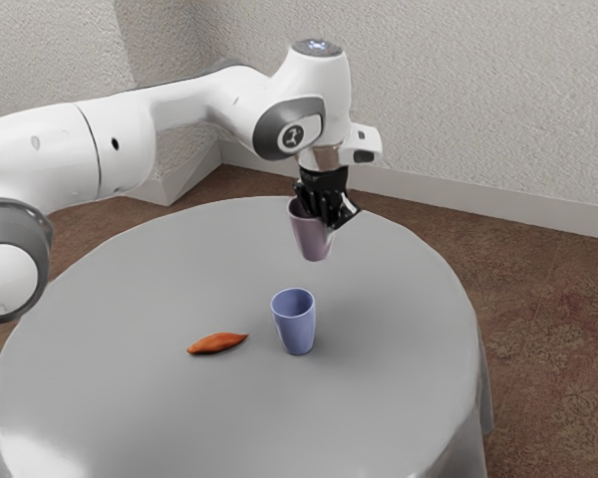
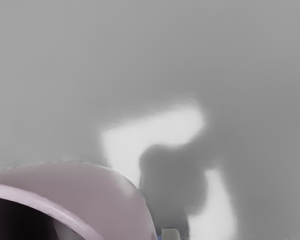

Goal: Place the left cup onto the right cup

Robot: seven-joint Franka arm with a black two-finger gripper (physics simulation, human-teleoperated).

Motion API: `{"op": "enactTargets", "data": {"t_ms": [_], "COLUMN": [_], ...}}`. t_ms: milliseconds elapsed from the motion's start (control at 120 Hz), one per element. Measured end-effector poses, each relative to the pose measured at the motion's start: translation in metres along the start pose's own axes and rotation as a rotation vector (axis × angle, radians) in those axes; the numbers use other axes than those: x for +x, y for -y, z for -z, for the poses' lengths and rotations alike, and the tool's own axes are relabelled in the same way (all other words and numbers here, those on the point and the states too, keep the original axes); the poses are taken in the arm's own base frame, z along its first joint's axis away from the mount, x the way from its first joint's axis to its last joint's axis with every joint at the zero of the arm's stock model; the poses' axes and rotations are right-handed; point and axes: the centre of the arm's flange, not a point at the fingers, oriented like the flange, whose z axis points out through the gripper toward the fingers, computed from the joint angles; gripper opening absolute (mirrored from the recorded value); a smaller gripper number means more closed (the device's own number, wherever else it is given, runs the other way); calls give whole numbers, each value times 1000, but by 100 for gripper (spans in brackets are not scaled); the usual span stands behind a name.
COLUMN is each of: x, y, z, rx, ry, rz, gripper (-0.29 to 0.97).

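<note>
Two cups show. The jaws grip the pink cup (image 1: 311, 239) by its rim, up in the air. The blue cup (image 1: 294, 321) stands on the surface (image 1: 399, 378).

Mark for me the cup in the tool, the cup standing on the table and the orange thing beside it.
pink cup (image 1: 313, 242): exterior view, lower half of its side wall.
blue cup (image 1: 294, 327): exterior view, its front wall.
orange thing (image 1: 217, 344): exterior view, its middle.
</note>
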Motion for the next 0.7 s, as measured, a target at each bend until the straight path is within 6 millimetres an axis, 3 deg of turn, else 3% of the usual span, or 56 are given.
{"op": "enactTargets", "data": {"t_ms": [367,467,700], "x": [-62,-83,-83], "y": [-21,-24,-14], "z": [18,14,3], "rx": [49,59,38], "ry": [60,68,40], "rz": [28,36,86], "gripper": [-11,-11,-11]}}
